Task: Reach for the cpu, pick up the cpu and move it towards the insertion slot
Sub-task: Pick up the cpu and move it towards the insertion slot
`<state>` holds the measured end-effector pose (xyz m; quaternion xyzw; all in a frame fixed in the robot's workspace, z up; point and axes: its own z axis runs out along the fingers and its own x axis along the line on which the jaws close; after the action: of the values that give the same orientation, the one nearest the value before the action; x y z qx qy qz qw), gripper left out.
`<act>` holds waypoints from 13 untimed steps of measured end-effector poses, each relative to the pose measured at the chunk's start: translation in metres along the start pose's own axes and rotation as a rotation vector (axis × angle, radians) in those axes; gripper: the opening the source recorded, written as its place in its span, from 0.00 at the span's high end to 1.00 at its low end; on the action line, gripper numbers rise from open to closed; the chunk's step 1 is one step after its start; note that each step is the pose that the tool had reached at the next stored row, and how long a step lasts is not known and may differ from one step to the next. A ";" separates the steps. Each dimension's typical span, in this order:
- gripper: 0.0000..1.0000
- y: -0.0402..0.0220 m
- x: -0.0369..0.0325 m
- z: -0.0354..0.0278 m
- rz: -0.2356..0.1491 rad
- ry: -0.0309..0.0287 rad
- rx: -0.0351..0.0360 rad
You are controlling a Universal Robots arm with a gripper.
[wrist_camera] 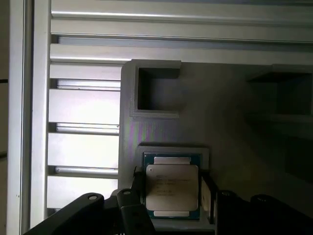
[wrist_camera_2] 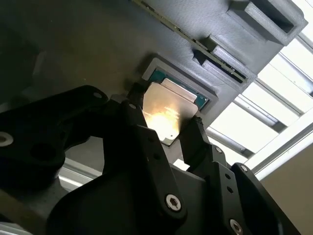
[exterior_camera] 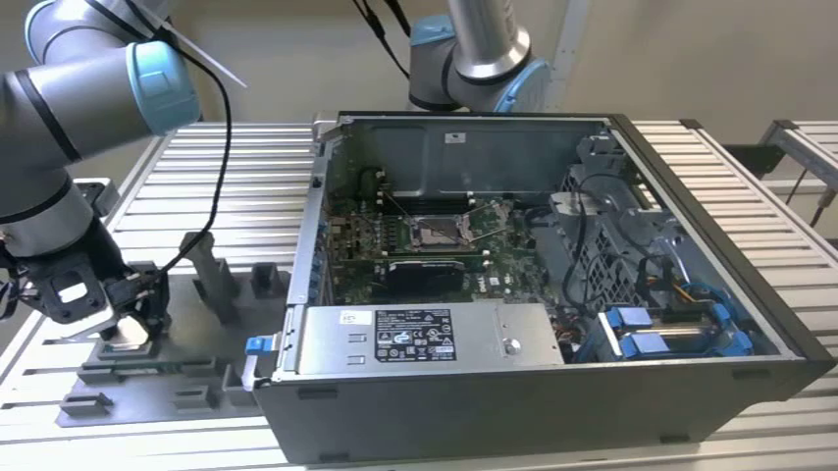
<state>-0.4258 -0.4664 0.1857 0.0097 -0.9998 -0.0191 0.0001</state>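
In the grasp step our gripper [wrist_camera_2: 166, 120] straddles the cpu [wrist_camera: 172, 186] in its holder [wrist_camera: 161, 129], clamping indeterminate; we judge lifting requires a level hold.

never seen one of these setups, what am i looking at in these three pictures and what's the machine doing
This is a robot arm, jointed grey tubes, with its grasping part, the end effector, at the tip. The exterior view comes from a camera off the arm and takes in the whole scene: a slatted metal table, an open computer case, and on that view's left a grey holder plate. Both wrist views come from cameras riding on the arm, looking close at the work. They show the cpu, a small silvery square chip sitting in a recess of the plate. The end effector is down right at it; whether it grips it I cannot tell. The insertion slot, the shiny square socket, is inside the case, apart from the cpu.
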 end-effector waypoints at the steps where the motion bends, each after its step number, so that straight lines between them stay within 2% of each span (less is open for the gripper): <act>1: 1.00 0.0000 0.0000 -0.0001 0.000 0.0000 0.0000; 13: 1.00 0.0004 -0.0001 -0.0098 0.000 -0.0002 -0.0001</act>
<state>-0.4257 -0.4664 0.1955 0.0097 -0.9998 -0.0192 0.0000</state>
